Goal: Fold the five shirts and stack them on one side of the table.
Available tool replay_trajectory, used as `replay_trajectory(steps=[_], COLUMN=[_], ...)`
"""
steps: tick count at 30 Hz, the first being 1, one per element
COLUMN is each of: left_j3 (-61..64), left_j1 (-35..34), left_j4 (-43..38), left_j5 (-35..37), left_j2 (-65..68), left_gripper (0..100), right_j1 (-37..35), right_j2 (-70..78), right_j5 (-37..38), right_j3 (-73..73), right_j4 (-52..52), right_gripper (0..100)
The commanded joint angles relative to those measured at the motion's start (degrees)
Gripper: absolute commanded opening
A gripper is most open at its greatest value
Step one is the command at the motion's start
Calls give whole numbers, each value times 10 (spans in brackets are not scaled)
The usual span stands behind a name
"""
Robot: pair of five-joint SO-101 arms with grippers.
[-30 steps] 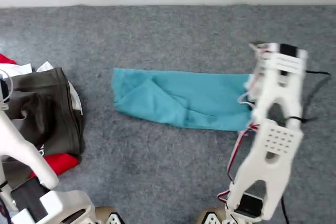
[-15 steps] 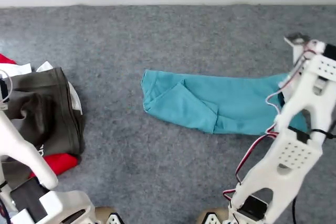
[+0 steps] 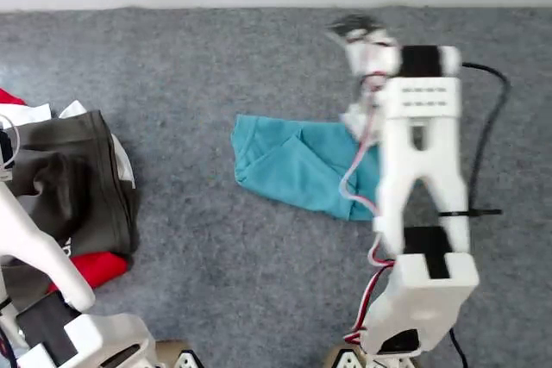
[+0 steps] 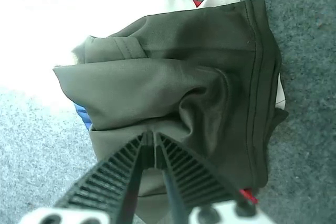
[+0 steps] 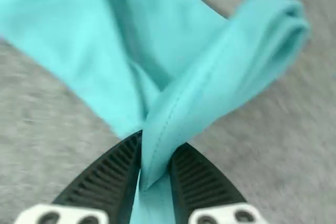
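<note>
Teal fabric is the main thing here. The teal shirt point(image 3: 289, 165) lies rumpled in a long strip about the middle of the grey felt-covered table point(image 3: 216, 290), slightly toward the right edge. Its left end is flat on the felt with a flap folded over itself. The right end goes under the right arm point(image 3: 423, 170), which stretches from the near edge out over the cloth. From the wrist cam, the right gripper point(image 5: 156, 142) is clamped on a doubled hem of that shirt, with black ribbed fingers point(image 5: 113, 169) either side and the fabric squeezed in between. The pinched bit loops up and droops back toward the rest of the shirt on the table.

Over by the left edge there's the pile. An olive shirt point(image 3: 73, 178) sits on top, folded but kinda lumpy. A white shirt point(image 3: 30, 115) pokes out on the far side, a red shirt point(image 3: 97, 267) sticks out on the near side, and there's a sliver of blue shirt point(image 4: 81, 116) underneath. The left gripper point(image 4: 153, 140) is right over the olive one, fingers pressed together, tips well above the cloth. They haven't got any fabric. The left arm point(image 3: 34, 247) sits at the near left corner. A black cable point(image 3: 487, 122) arcs off the right arm.
</note>
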Motion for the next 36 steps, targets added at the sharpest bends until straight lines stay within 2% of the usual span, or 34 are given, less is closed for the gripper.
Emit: replay_trajectory(steps=[1, 7, 15, 17, 21, 24, 27, 29, 34, 36], left_j3=[-3, -2, -2, 1, 35, 58, 61, 60, 60, 60], left_j1=[2, 2, 1, 1, 2, 2, 2, 2, 1, 1], left_j4=[3, 3, 4, 4, 3, 0, -1, -1, -1, 0], left_j5=[4, 4, 4, 4, 4, 4, 4, 4, 4, 4], left_j2=[-21, -21, -22, -22, -25, -25, -25, -25, -26, -26], left_gripper=[20, 20, 20, 20, 20, 20, 20, 20, 20, 20], right_j1=[-81, -156, -202, -205, -212, -217, -218, -216, -175, -145], right_j2=[-22, 54, 131, 144, 149, 148, 153, 154, 155, 164], right_j5=[-31, -64, -64, -64, -75, -100, -84, -60, 26, 30], right_j3=[0, -2, -2, -3, -11, -66, -136, -171, -181, -181], right_j4=[-14, -96, -197, -208, -215, -195, -139, -92, -1, 22], right_gripper=[9, 9, 17, 63, 238, 277, 275, 233, 0, 32])
